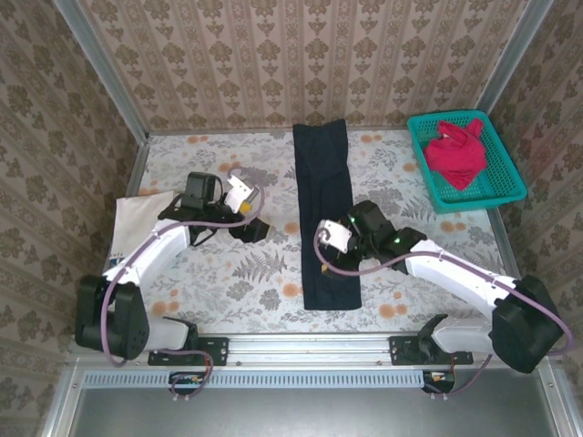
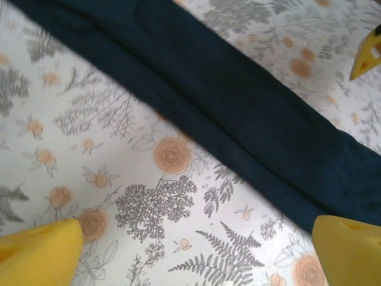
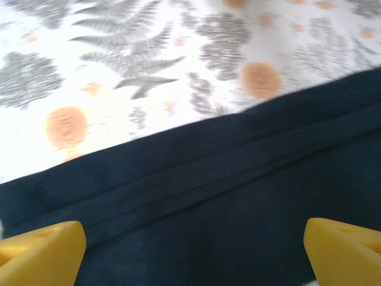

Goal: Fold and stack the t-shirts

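Hidden: cream t-shirt (image 1: 135, 223), behind the left jaws, partly covered by the left arm; red t-shirt (image 1: 455, 150) crumpled in the teal basket (image 1: 499, 187).
Left jaws: wide apart, empty, over bare tabletop (image 1: 228, 291); navy t-shirt (image 1: 326, 182), a long strip, lies ahead of them.
Right jaws: wide apart, holding nothing; navy cloth directly below them, its edge just ahead.
Open room: bare tabletop beyond that edge.

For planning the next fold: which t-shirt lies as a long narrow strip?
The dark navy t-shirt, mid-table. The red t-shirt is crumpled in the basket; the cream t-shirt lies far left.
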Motion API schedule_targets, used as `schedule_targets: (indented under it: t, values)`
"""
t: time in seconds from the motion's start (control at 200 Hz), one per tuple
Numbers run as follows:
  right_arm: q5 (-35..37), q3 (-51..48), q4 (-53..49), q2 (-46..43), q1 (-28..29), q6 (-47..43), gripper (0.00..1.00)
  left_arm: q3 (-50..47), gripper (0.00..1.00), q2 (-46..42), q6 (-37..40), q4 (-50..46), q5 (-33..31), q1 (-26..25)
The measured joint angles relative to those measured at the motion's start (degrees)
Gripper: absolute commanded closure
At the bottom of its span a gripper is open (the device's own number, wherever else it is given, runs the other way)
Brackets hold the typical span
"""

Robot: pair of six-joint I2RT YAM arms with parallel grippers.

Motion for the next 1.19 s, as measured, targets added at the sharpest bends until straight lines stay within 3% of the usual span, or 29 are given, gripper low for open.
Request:
schedule_targets:
  t: [0.18, 0.385, 0.66, 0.845, 0.975, 1.035, 1.08, 1.135, 1.195]
  values:
    - [2.12, -1.05, -3.98, -1.77, 7.1, -1.16, 0.07, -3.48, 0.0, -8.17, 9.46, -3.06, 3.37, 1.27]
    - [3.52, -0.9, -6.21, 4.72, 13.57, -1.92, 0.14, -8.26, 0.0, -11.65, 16.87, -3.8, 6.97, 1.25]
    - [6.69, -0.92, -7.78, 11.26, 16.17, -3.78, 0.28, -11.69, 0.0, -15.23, 20.98, -2.97, 6.75, 0.0]
    - [9.05, -0.94, -7.96, 15.28, 17.42, -4.85, 0.31, -12.5, 0.0, -15.32, 23.67, -1.73, 7.06, -1.95]
    - [10.34, -0.96, -7.8, 16.87, 18.67, -5.75, 0.45, -13.14, 0.0, -15.13, 24.02, -0.24, 7.43, -2.34]
    - [10.54, -1.01, -7.91, 16.87, 19.08, -6.4, 0.6, -13.62, 0.0, -14.75, 24.06, 0.55, 7.45, -2.62]
    - [10.54, -1.03, -8.24, 16.85, 19.5, -6.38, 0.78, -13.92, 0.0, -14.32, 24.09, 0.96, 7.61, -2.93]
    - [11.13, -1.01, -7.69, 16.85, 19.87, -7.08, 0.94, -14.03, 0.0, -13.66, 24.09, 1.31, 7.61, -3.02]
    - [11.65, -0.76, -7.52, 16.63, 19.76, -7.23, 0.99, -14.03, 0.0, -13.07, 24.13, 1.75, 7.61, -3.15]
